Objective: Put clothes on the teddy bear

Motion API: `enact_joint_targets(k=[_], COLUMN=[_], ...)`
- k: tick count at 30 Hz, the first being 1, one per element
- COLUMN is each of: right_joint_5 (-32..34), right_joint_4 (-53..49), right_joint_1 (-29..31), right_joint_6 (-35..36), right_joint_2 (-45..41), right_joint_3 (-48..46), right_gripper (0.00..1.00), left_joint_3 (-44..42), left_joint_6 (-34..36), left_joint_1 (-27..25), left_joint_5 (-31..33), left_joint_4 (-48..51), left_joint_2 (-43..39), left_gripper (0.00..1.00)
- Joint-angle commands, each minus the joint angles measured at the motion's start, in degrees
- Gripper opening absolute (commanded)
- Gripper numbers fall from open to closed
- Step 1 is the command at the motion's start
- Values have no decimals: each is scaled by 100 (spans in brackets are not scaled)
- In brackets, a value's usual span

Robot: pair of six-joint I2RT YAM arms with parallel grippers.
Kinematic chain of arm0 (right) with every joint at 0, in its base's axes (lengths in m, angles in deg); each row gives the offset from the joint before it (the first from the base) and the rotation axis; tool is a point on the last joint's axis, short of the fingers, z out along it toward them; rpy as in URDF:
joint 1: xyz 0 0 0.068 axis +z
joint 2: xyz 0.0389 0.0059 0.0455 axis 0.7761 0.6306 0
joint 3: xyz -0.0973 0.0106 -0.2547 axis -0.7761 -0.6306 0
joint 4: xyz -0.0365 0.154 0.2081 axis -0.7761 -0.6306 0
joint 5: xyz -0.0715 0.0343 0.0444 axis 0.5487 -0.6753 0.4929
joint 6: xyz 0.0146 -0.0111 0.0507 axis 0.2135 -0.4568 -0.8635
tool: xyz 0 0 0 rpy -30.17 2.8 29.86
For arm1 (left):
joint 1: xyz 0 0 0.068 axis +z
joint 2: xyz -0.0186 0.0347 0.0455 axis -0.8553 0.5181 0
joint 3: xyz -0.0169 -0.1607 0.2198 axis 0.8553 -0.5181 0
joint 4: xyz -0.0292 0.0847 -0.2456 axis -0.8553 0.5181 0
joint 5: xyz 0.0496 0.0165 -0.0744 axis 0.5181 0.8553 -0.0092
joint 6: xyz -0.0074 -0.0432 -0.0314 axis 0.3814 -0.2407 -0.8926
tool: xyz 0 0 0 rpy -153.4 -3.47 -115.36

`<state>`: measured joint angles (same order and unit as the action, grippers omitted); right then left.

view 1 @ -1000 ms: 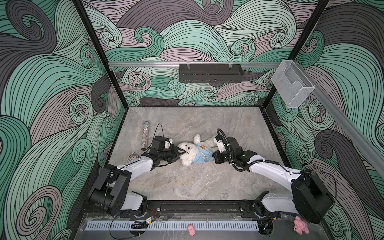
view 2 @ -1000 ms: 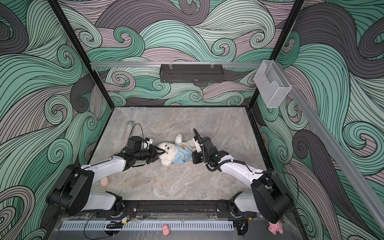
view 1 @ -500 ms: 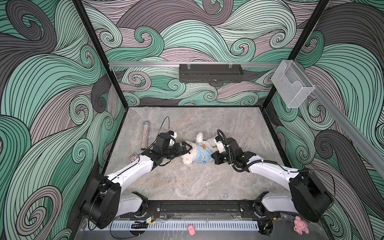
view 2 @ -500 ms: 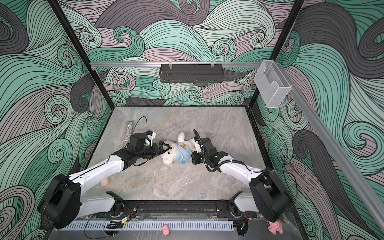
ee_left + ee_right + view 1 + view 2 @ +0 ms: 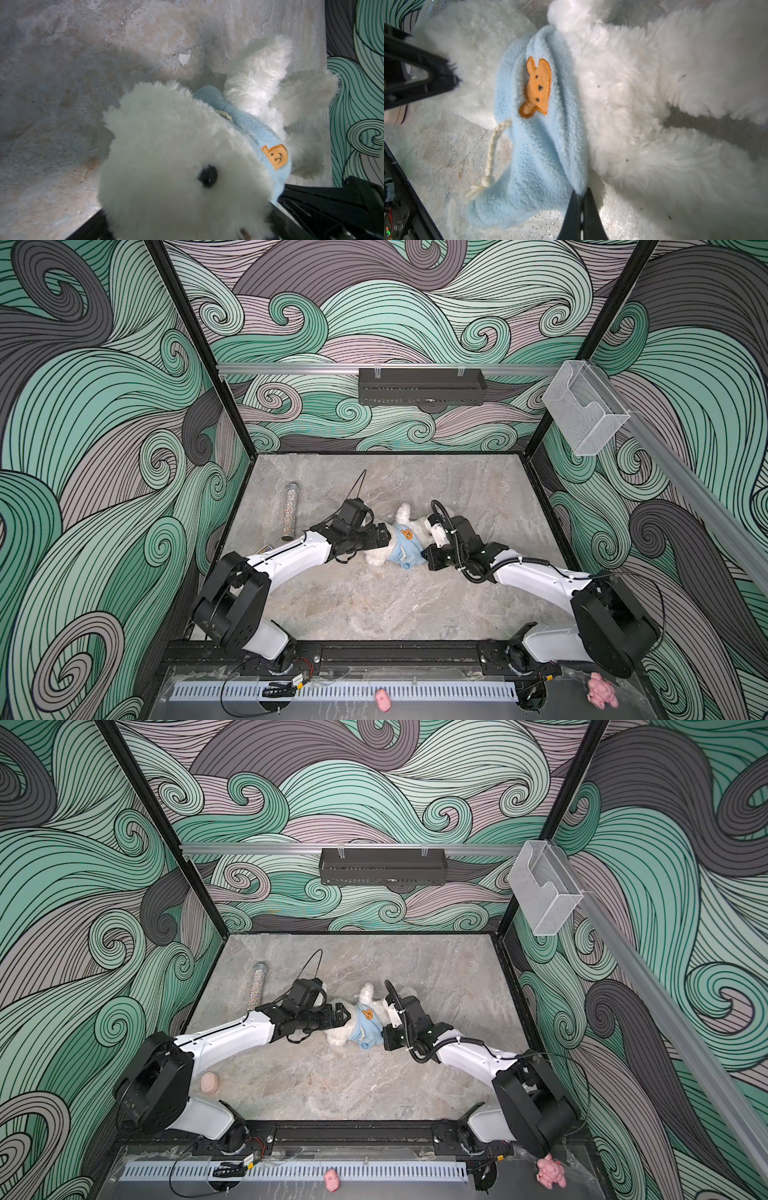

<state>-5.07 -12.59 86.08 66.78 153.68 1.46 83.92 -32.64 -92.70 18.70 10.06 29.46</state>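
Note:
The white fluffy teddy bear point(image 5: 376, 559) point(image 5: 337, 1039) lies on its back mid-table. A light blue fleece garment point(image 5: 405, 549) point(image 5: 365, 1027) with an orange bear patch is bunched round its chest. My left gripper point(image 5: 384, 540) point(image 5: 345, 1016) is open, its fingers standing on either side of the bear's head point(image 5: 166, 145). My right gripper point(image 5: 580, 193) is shut on the garment's point(image 5: 537, 145) lower hem, beside the bear's belly point(image 5: 633, 104). A cream drawstring hangs from the garment.
A glittery tube point(image 5: 291, 512) lies at the left back of the table. A beige round lump point(image 5: 210, 1082) sits by the left arm's base. Two pink plush toys point(image 5: 382, 699) point(image 5: 600, 691) lie on the front ledge. A black tray point(image 5: 419, 385) and a clear bin point(image 5: 586, 412) hang on the walls.
My left gripper has opened wide and moved right, so that its fingers now flank the bear's head. The right gripper has kept its hold on the hem.

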Motion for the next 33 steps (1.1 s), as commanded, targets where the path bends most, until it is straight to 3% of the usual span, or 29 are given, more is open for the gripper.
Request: enact_joint_targets(k=[1, 6, 8, 14, 16, 20, 26, 33], right_joint_5=[-92, -90, 28, 645, 912, 938, 1382, 1424], right_joint_4=[-30, 1, -57, -448, -742, -1071, -1351, -1500], right_joint_1=[30, 29, 18, -11, -137, -432, -449, -451], right_joint_6=[187, 244, 224, 40, -14, 16, 361, 506], right_joint_2=[83, 162, 134, -194, -337, -444, -539, -580], right_joint_3=[121, 104, 82, 10, 32, 164, 349, 441], right_gripper=[0, 0, 0, 0, 0, 0, 0, 0], left_joint_3=[287, 490, 483, 273, 170, 40, -26, -282], left_joint_6=[26, -164, -262, -249, -142, 19, 76, 319], left_joint_1=[-63, -115, -126, -32, 95, 236, 257, 345], left_joint_5=[326, 260, 280, 464, 379, 285, 123, 87], left_joint_4=[148, -189, -278, -625, -780, -905, -947, -1210], left_joint_2=[282, 859, 977, 928, 822, 633, 575, 245], left_gripper=[99, 98, 89, 32, 0, 0, 0, 0])
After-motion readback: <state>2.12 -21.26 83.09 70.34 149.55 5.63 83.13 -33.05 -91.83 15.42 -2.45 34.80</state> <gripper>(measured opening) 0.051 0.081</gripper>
